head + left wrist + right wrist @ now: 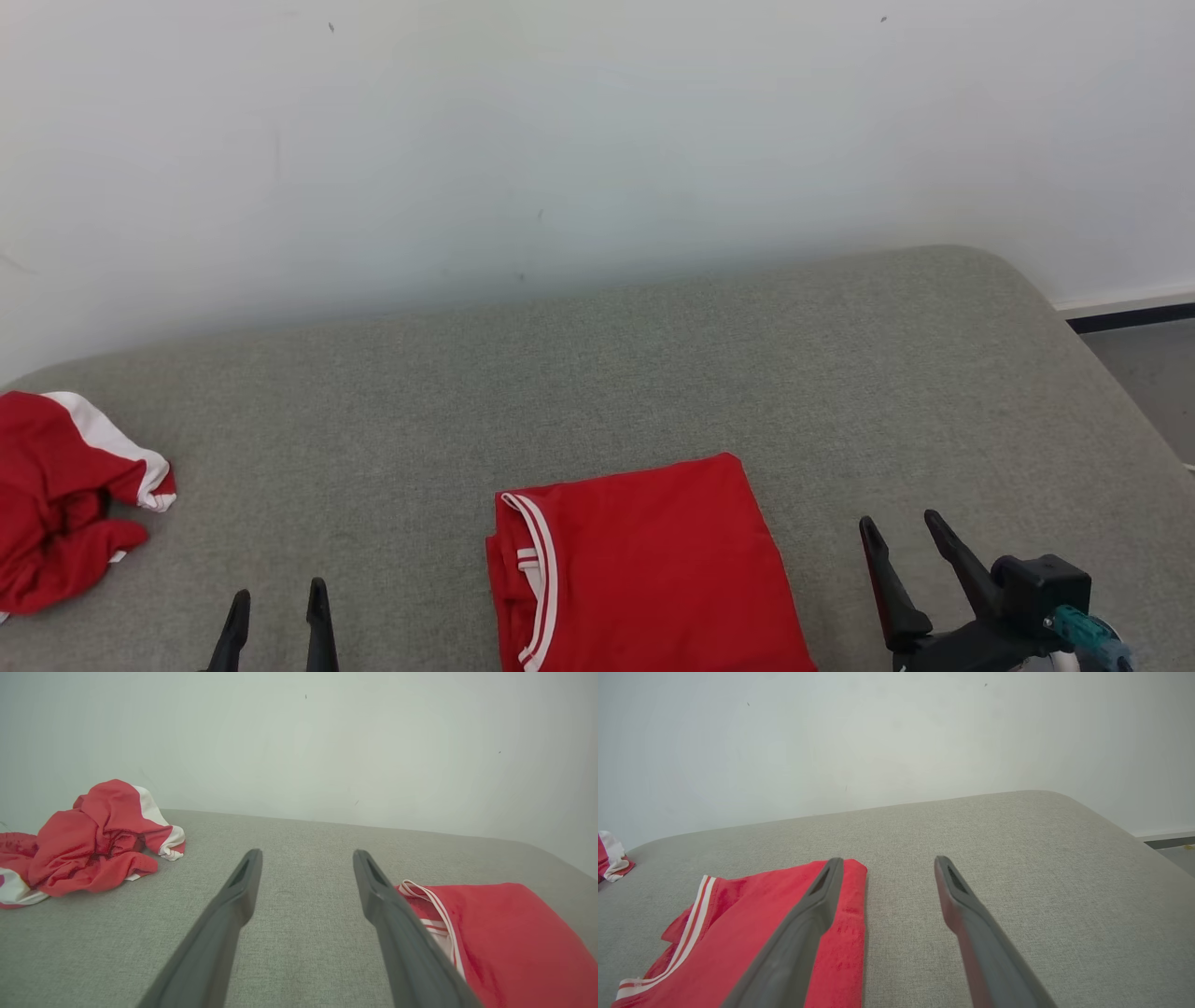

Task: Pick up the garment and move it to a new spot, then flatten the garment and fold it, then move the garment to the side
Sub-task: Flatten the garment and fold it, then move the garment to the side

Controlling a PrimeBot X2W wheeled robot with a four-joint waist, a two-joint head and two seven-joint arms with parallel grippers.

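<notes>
Soft even light, sharp focus

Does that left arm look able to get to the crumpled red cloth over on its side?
Probably yes. The crumpled red garment lies on the left arm's own side, the left fingers are open and hold nothing, and bare grey cushion lies between them. Whether the arm stretches that far I cannot tell.

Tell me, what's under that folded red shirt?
The folded red shirt lies flat on the grey padded surface, which shows beside and beyond it. Anything directly beneath it, or between its layers, is covered and cannot be seen.
</notes>
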